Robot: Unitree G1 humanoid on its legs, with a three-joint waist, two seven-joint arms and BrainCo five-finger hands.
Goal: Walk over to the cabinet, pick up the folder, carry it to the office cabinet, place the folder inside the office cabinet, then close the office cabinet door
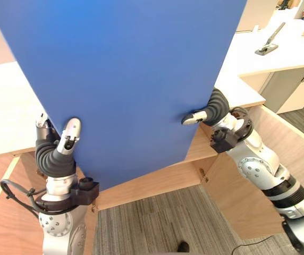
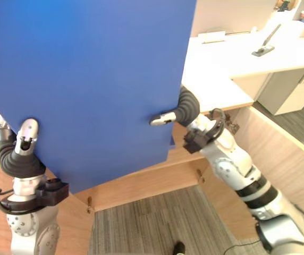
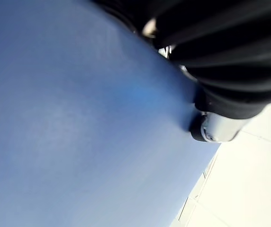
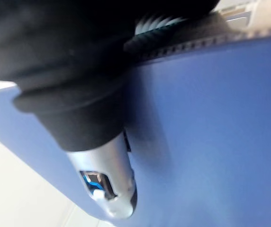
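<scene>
A large blue folder point(image 1: 125, 79) is held up close before me and covers most of the eye views. My left hand point(image 1: 67, 141) grips its lower left edge, with the thumb lying on the near face and the fingers hidden behind. My right hand point(image 1: 208, 112) is wide open at the right edge, its thumb point(image 2: 162, 118) pressed flat on the blue face. In the left wrist view the left thumb point(image 3: 216, 127) rests against the folder point(image 3: 78, 118). The right wrist view has the right thumb point(image 4: 107, 184) on the folder point(image 4: 211, 118).
A low wooden cabinet point(image 1: 157, 180) stands right below the folder, with a wooden side panel point(image 1: 279, 133) on the right. Behind it lies a white desk top point(image 1: 290, 53) carrying a dark stapler-like object point(image 1: 269, 42). Grey carpet point(image 1: 157, 223) lies at my feet.
</scene>
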